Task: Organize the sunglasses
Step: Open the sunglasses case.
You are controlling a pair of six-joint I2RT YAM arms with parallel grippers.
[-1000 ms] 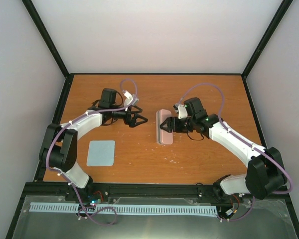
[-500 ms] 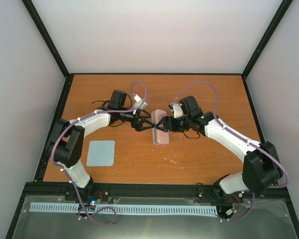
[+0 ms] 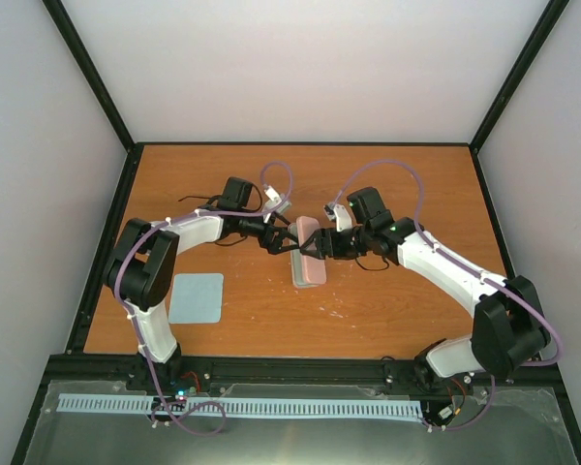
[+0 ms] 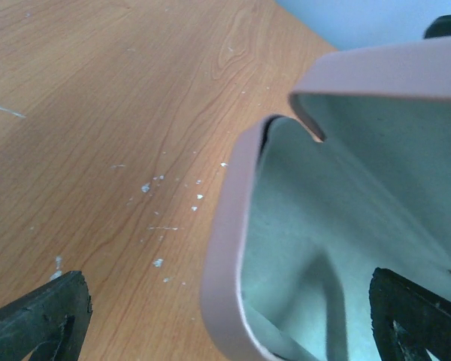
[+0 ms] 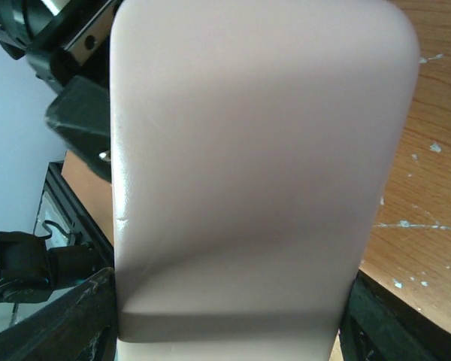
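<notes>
Right gripper [image 3: 320,244] is clasping a smooth pink oblong case [image 5: 255,150] while left gripper [image 3: 288,240] is gaping wide at its open mouth.

Two matching arms: the left arm [image 3: 189,231] and right arm [image 3: 445,269] have white shells, chunky black joints, a thin purple cable [image 3: 387,163] along each, black fingers [image 4: 37,323], one small green light [image 3: 404,230]

One pink case [image 3: 308,273], one blue cloth [image 3: 196,297], one table [image 3: 397,184], two hands [image 3: 282,240] [image 3: 317,244].
</notes>
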